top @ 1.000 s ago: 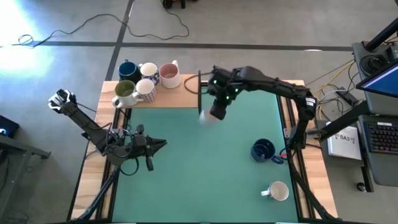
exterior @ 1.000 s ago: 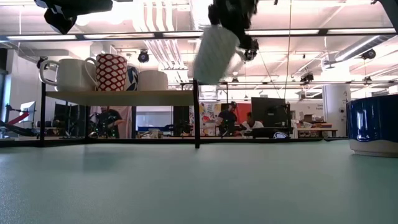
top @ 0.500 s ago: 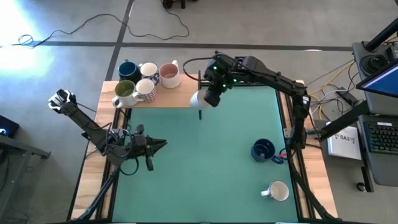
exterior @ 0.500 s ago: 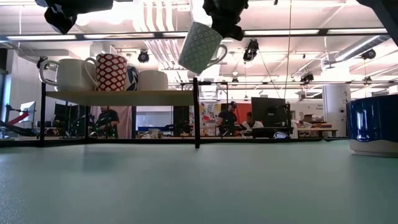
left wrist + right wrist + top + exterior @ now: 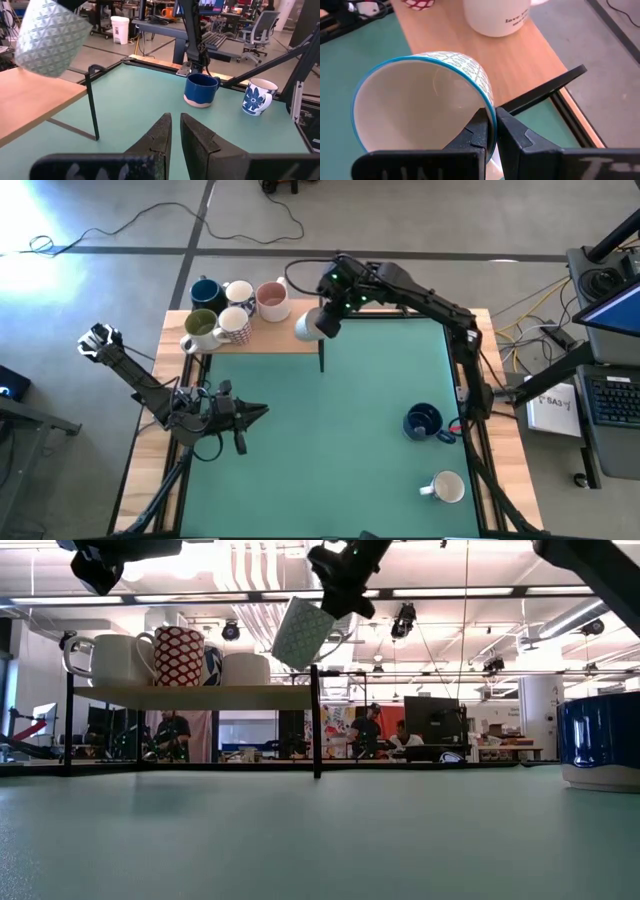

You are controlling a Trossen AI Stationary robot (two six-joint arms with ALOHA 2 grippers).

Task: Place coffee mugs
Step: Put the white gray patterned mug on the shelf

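My right gripper [image 5: 324,322] is shut on a white mug with a fine blue-green pattern and a blue rim [image 5: 307,326], above the right end of the raised wooden shelf [image 5: 272,337]. On the shelf stand a dark blue mug [image 5: 207,292], a white mug [image 5: 238,292], a pink-inside mug [image 5: 272,300], an olive-inside mug [image 5: 200,328] and a red-patterned mug [image 5: 233,326]. Another dark blue mug [image 5: 423,422] and a white flowered mug [image 5: 445,487] stand on the green mat. My left gripper [image 5: 255,412] waits shut at the mat's left. My right gripper pinches the mug's wall at its rim [image 5: 489,111], one finger inside the mug [image 5: 479,131] and one outside [image 5: 514,133]. The fingers slant down from the table's right. The mug [image 5: 303,632] hangs tilted, lifted clear above the shelf, its base toward the table's left.
A black upright post [image 5: 321,355] stands at the shelf's right end, just below the held mug. The shelf's right part [image 5: 270,695] is bare wood. The middle of the green mat [image 5: 340,440] is free. Cables lie on the floor beyond the table.
My right gripper has carried the patterned mug toward the table's far left and a little up, from over the mat to above the shelf's right end, tipping further down. The mug stays lifted clear and tilted. The left arm has kept still.
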